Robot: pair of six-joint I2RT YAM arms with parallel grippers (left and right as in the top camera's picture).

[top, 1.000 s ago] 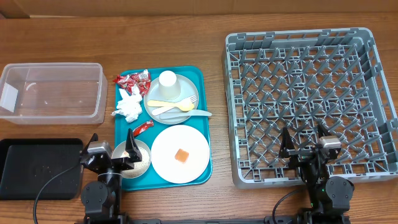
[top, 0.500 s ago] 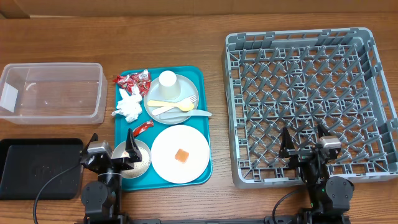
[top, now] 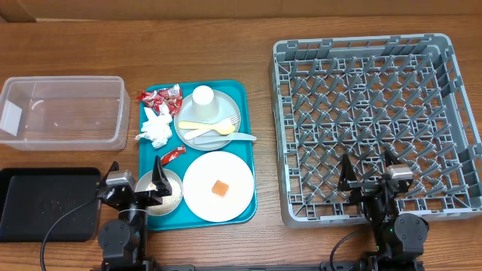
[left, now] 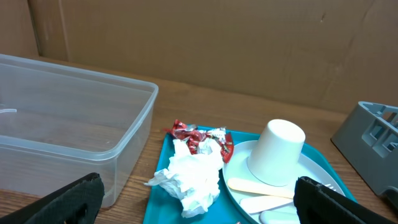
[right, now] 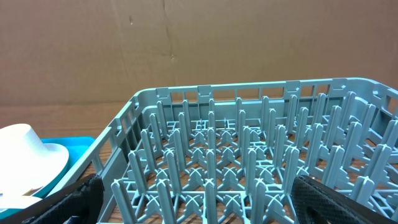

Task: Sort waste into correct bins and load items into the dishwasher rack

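Observation:
On the teal tray (top: 242,96) lie red wrappers (top: 159,96), a white napkin (top: 156,128), a grey plate (top: 224,109) with a white cup (top: 203,102) and yellow and white cutlery (top: 215,129), a white plate (top: 203,181) with an orange cube (top: 220,187), and a small bowl (top: 167,197) holding rice. My left gripper (top: 137,184) is open and empty over the bowl, facing the napkin (left: 189,177) and cup (left: 277,152). My right gripper (top: 369,173) is open and empty over the front of the grey rack (top: 376,90), whose pegs (right: 249,155) fill its wrist view.
The clear tub (top: 64,111) stands left of the tray and also shows in the left wrist view (left: 74,124). The black tray (top: 45,203) lies at the front left. One more red wrapper (top: 172,156) lies beside the bowl. A cardboard wall stands behind.

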